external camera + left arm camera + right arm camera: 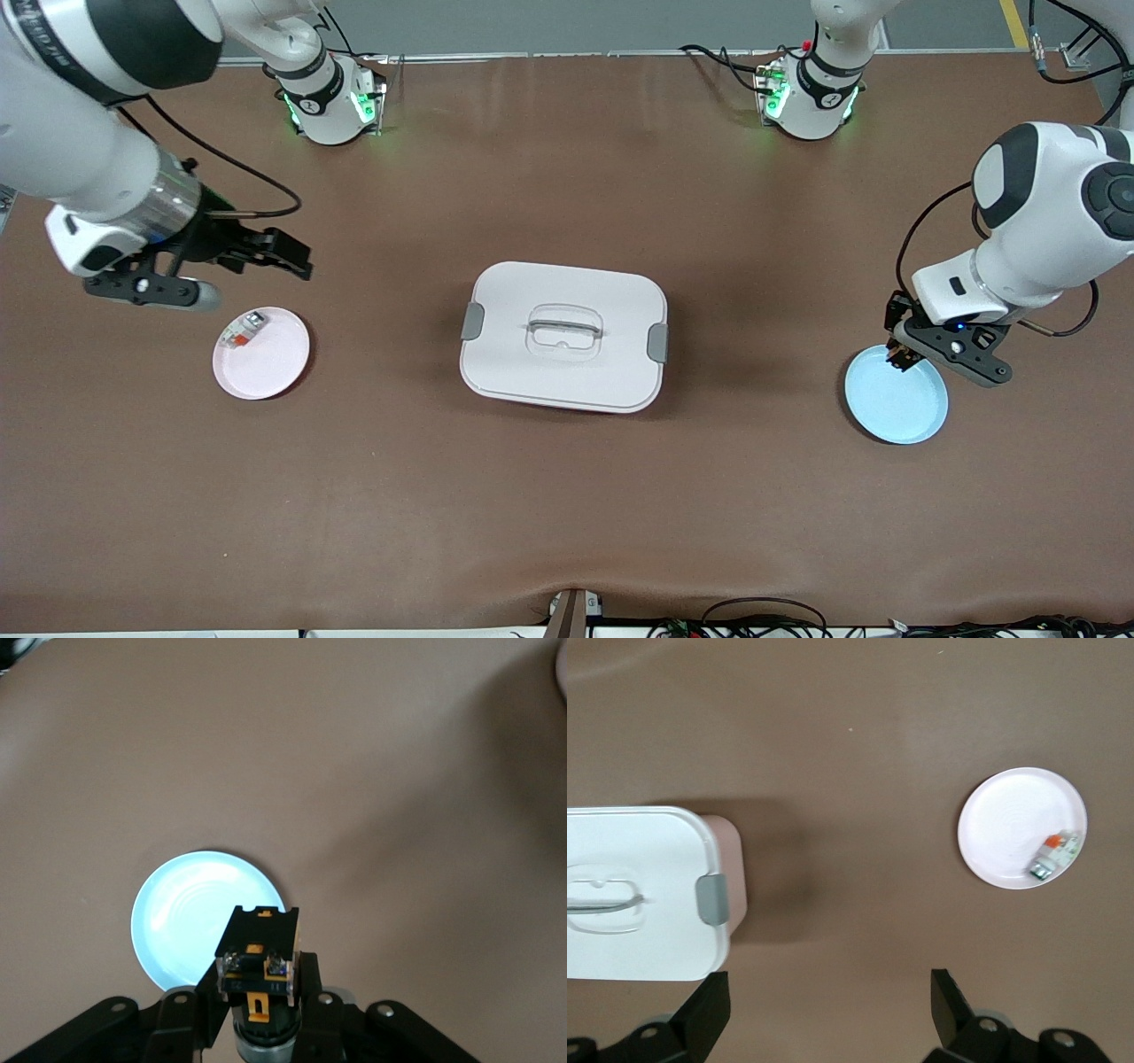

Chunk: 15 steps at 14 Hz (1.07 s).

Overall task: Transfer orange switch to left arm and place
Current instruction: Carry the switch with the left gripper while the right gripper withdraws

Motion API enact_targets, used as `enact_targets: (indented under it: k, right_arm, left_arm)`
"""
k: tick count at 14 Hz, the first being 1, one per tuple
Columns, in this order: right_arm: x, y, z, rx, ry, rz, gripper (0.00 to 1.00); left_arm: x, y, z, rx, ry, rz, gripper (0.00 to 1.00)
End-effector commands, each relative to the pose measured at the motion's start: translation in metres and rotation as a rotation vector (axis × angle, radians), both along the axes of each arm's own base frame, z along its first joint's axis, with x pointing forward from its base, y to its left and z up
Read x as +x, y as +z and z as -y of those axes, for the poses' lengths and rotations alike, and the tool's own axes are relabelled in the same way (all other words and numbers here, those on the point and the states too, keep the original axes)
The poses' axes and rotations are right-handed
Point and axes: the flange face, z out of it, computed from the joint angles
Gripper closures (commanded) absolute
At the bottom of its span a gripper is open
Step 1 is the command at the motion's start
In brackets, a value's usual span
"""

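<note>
The orange switch [259, 961], clamped in the left gripper [902, 354] over the blue plate's [904, 409] rim, should be carried further over the plate, then lowered before release, while the right gripper [252, 257], spread apart, moves away, off to the side of the pink plate [275, 363], well apart from the box [563, 337].

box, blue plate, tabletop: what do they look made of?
Box: looks like white matte plastic, with moulded rounded corners, grey latches and a clear handle recess.
Blue plate: probably glossy plastic or melamine; soft sheen, faint rings.
Tabletop: brown matte covering, possibly a mat or fabric; its edge ripples.
</note>
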Motion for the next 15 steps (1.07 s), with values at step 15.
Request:
enact_targets:
  k: [15]
  right_arm:
    - [-0.034,0.035,0.104,-0.084,0.017,0.071,0.00]
  left_arm:
    - [0.018,-0.174,-0.042,0.350,-0.697,-0.146,1.00]
